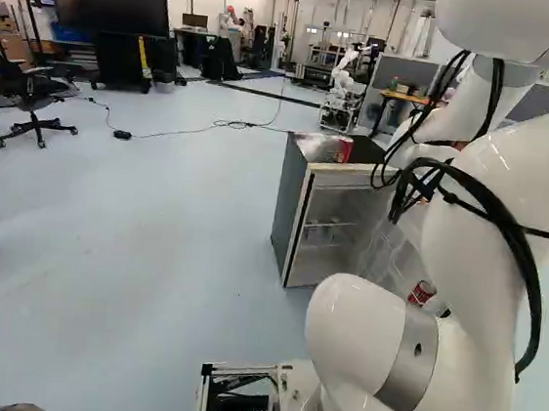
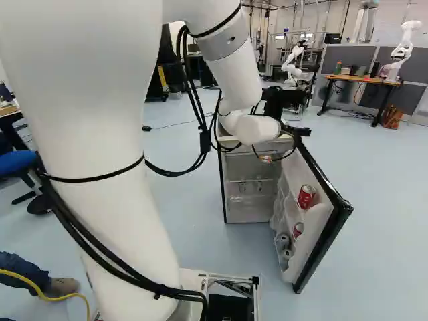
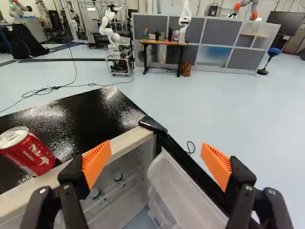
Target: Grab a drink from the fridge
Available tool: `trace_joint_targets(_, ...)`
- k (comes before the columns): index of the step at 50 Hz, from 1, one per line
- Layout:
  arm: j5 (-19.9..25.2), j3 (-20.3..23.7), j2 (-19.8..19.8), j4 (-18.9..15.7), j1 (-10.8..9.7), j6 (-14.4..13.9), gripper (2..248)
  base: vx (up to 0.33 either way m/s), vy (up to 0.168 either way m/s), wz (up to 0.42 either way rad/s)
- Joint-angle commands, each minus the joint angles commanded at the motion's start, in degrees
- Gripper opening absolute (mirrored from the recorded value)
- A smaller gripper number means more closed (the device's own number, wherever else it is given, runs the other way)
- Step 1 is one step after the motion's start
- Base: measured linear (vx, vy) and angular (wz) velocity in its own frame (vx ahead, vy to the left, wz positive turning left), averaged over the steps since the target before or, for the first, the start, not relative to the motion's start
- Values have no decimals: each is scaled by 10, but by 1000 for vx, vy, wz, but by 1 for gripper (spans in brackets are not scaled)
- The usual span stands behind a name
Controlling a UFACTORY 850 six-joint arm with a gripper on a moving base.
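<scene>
From where I stand, the left base view shows the fridge [image 1: 290, 217] with its front open and the white arm [image 1: 483, 227] across its near side. A red can [image 1: 344, 150] sits on top of the fridge, and past the arm, on the fridge's open side, I can make out some red of another.

In the right base view that side clears up: the door [image 2: 319, 224] is swung wide, and its racks hold an upper can [image 2: 306, 196], a lower can [image 2: 297, 229] and silver cans [image 2: 283, 242]. The black tool hangs high by the fridge's top front edge. So the opening looks done to me, and the reach for a drink is the step in hand.

In the wrist view the tool [image 3: 156, 155] is spread wide, orange pads well apart, gripping nothing; the door's top edge passes below. The can on top lies off to one side. I'd guess the upper can is wanted: the tool should move out over the racks and tip down, minding the door's rim, before closing.
</scene>
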Motion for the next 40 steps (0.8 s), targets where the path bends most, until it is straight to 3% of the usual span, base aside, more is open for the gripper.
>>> trace_joint_targets(40,-167,-55,0,9,-62,0,247,0,0,0)
